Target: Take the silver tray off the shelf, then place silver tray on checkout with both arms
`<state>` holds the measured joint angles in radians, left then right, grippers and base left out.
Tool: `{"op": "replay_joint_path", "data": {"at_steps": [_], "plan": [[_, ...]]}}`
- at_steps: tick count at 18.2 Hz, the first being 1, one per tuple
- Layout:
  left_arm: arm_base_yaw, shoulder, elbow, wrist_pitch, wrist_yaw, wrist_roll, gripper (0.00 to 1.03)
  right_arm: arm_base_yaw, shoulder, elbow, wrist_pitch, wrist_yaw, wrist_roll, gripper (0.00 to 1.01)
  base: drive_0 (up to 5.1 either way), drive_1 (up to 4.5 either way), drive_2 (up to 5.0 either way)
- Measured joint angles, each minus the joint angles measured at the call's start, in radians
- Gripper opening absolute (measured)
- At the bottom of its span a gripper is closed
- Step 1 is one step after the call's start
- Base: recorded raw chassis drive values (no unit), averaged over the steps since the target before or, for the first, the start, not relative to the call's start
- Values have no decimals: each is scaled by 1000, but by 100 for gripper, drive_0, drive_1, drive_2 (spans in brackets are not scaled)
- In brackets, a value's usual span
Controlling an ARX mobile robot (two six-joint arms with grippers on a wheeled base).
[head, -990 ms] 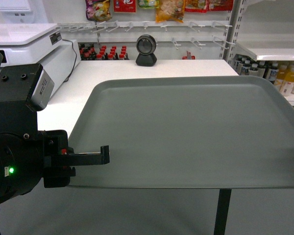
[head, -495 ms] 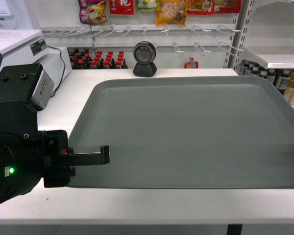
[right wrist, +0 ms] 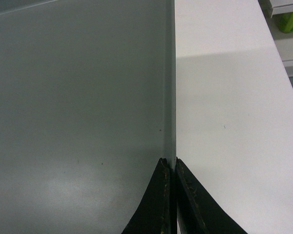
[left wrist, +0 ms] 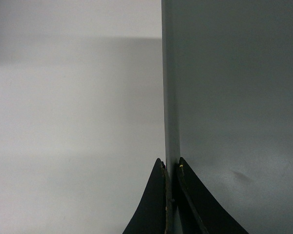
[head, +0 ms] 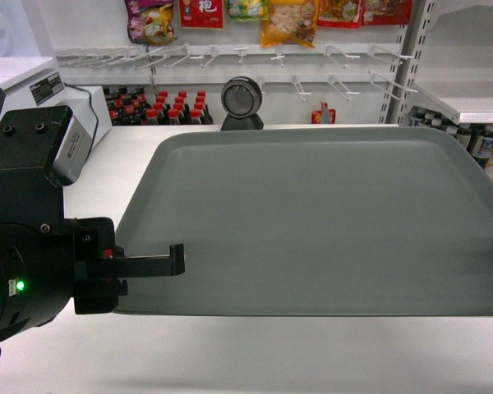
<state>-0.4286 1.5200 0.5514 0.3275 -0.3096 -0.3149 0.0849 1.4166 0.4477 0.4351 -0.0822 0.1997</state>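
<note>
Item: silver tray [head: 312, 217], held level above the checkout [head: 131, 156], off the shelf; left pincer [left wrist: 170, 168] clamped on its left rim, right pincer [right wrist: 170, 165] clamped on the opposite rim. Step in hand, as judged: carry over the counter; next calls for an even lowering by both, then release.

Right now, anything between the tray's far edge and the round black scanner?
Nothing visible between the silver tray and the scanner, per the head view.
</note>
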Motion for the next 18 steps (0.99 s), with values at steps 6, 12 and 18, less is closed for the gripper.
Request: {"op": "replay_joint_path", "data": {"at_steps": [6,12,18], "plan": [[198,449,325,77,128,-59,3,-35,565,502,-63,-288,-124,3,-1,68,-70],[199,645,426,57,146,-55,3,-11,792,602,-84,-195,-213,3,0,0,0],[172,658,441,76,126,-83,27,-7,807,568,29,-175,-291,27,0,0,0]]}}
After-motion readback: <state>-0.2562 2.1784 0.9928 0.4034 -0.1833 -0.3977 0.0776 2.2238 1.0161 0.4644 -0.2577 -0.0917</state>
